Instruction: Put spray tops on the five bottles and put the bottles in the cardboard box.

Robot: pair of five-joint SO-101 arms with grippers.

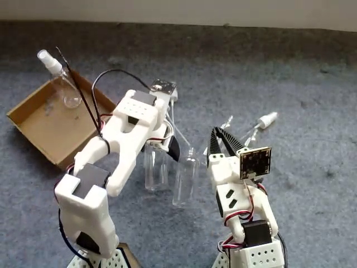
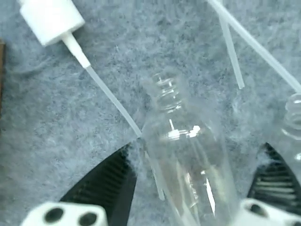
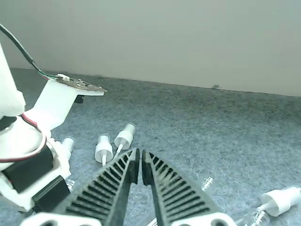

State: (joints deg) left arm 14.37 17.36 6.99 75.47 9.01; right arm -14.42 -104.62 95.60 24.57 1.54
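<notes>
left wrist view: left hand (image 2: 197, 150) spread wide around a clear bottle (image 2: 188, 165); right hand (image 3: 140, 159) pinched closed.

A grey, fuzzy, carpet-like cover spreads over the whole counter (image 1: 312, 95) under soft, even light and meets a plain pale wall (image 3: 188, 42) at the far edge.

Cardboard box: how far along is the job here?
Done: one capped bottle sits in the cardboard box. In hand: the left end effector stands open around an uncapped bottle; the right end effector is shut and empty. Left: a second bare bottle stands beside it and loose spray tops lie on the carpet, so most capping and boxing is not yet done.
</notes>
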